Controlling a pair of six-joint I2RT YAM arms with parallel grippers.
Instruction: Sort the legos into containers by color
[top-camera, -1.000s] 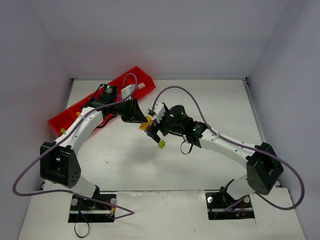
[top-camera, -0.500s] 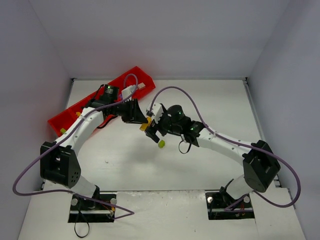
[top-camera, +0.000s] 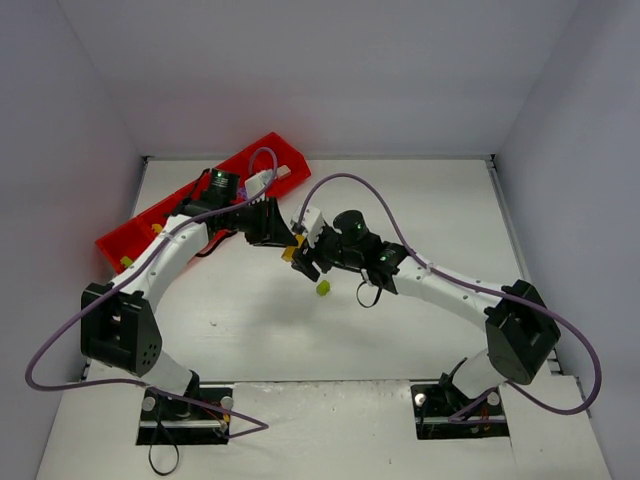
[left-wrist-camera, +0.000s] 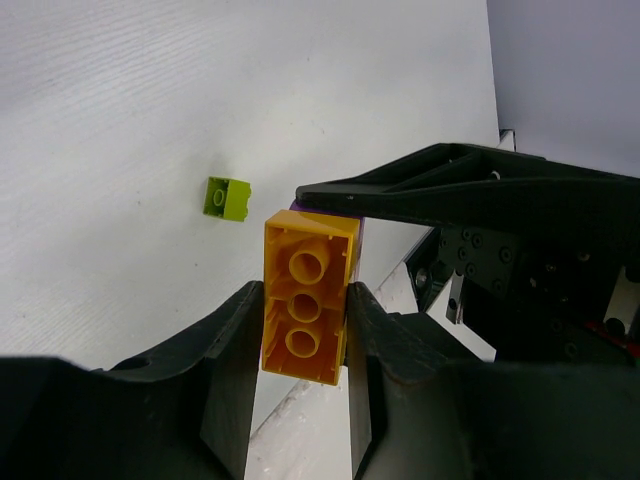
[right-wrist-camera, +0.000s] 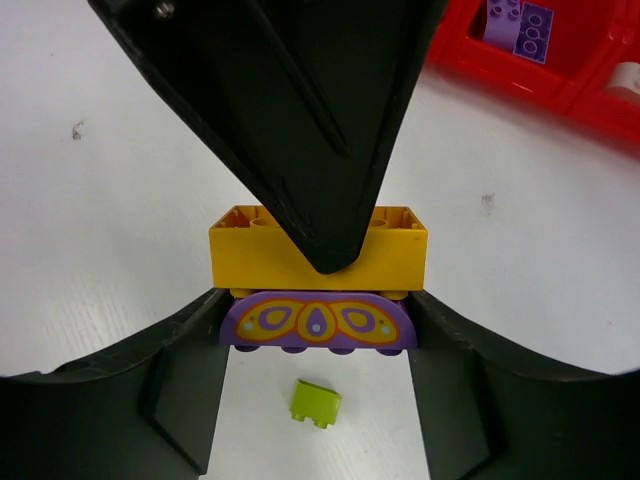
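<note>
Legos (right-wrist-camera: 520, 30) partly sorted tbh: yellow-orange brick (left-wrist-camera: 305, 310) clamped by left tool (left-wrist-camera: 303, 340), right tool closing on purple brick (right-wrist-camera: 317, 325), lime brick (right-wrist-camera: 316, 403) outside red tray (top-camera: 125, 240).

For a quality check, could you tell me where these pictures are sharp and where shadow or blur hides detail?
Top view: even light, soft shadows, small detail lost. Left wrist: yellow brick and green brick sharp, left claw near-black. Right wrist: purple piece crisp, left claw a dark silhouette.

stacked bricks (top-camera: 291, 251) mid-table | loose brick (top-camera: 323, 289) just before them | tray (top-camera: 122, 238) behind-left
</note>
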